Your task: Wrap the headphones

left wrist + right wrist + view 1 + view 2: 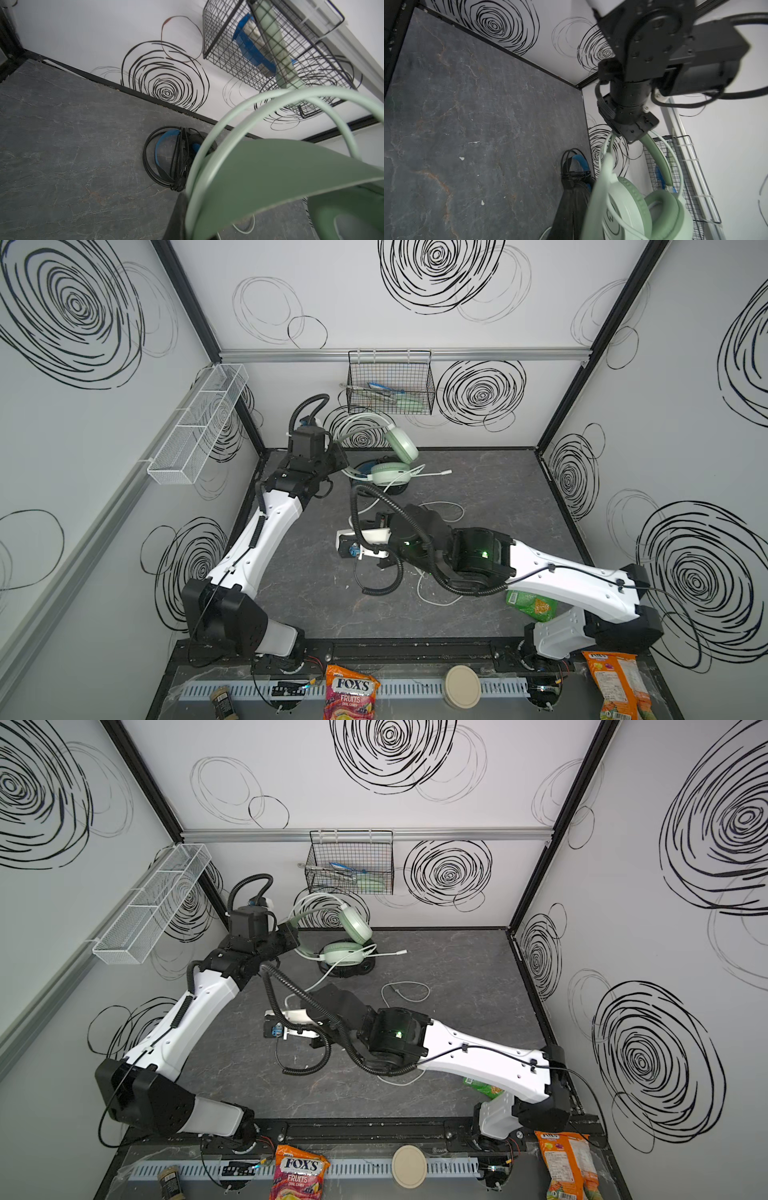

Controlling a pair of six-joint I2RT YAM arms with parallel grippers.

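The mint-green headphones (395,472) (345,952) hang tilted above the back of the table. My left gripper (338,450) (187,212) is shut on their headband (280,172). Their pale cable (451,510) (415,990) loops over the table and runs up to my right gripper (376,517) (577,207), which is shut on it just in front of the ear cups (629,207). The black headphones (166,158) (575,164), blue-banded with their black cable coiled round them, lie on the table behind and below the green set.
A black wire basket (390,383) hangs on the back wall just above the lifted headset. A white mesh basket (195,427) is on the left wall. A green snack bag (532,605) lies under the right arm. Candy bags (351,691) sit on the front ledge.
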